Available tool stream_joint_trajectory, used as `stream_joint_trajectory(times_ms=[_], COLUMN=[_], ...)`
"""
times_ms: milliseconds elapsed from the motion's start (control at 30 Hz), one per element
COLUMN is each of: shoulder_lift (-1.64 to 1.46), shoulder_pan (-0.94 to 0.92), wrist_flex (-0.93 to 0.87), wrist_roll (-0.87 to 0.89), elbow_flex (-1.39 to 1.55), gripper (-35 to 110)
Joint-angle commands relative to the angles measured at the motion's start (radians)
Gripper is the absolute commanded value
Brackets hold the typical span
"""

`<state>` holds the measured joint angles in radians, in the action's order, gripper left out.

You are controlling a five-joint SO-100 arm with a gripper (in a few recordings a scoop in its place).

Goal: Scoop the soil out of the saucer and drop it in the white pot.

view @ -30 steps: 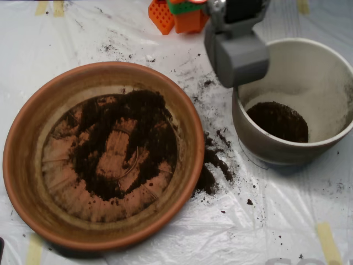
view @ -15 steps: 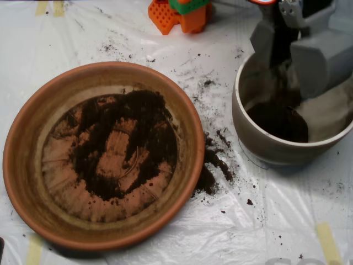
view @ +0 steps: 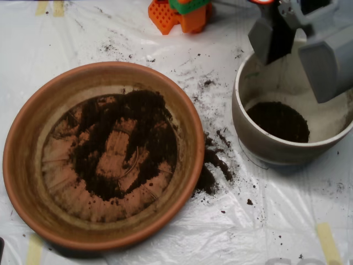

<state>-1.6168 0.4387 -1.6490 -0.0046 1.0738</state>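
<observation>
The grey clamshell scoop (view: pixel 298 52) is held above the white pot (view: pixel 259 138), its two halves spread wide apart with nothing gripped between them. A dark round patch of soil (view: pixel 278 121) is seen on the pot's dusty cream floor. In the terracotta saucer (view: pixel 33 127) at left, crumbly brown-black soil is spread in an uneven ring, the ridged base showing through it. Loose crumbs are scattered on the plastic sheet (view: pixel 287 221) between saucer and pot. Orange blocks (view: pixel 174 16) are seen at the top edge.
</observation>
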Motion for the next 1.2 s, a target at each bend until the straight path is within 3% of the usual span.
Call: stream_joint_trajectory(times_ms=[0,200,467,667,867,1167], shoulder_lift=[-0.080,-0.089,-0.094,-0.135,-0.126,0.026], shoulder_pan=[-0.005,-0.153,-0.541,-0.776,-0.862,-0.957], wrist_flex=[-0.006,0.015,0.077,0.288,0.426,0.472], wrist_roll=[0.017,0.115,0.179,0.110,-0.005,-0.143], elbow_flex=[-0.035,-0.091,0.020,0.344,0.589,0.647], gripper=[35,37,41,43,52,54])
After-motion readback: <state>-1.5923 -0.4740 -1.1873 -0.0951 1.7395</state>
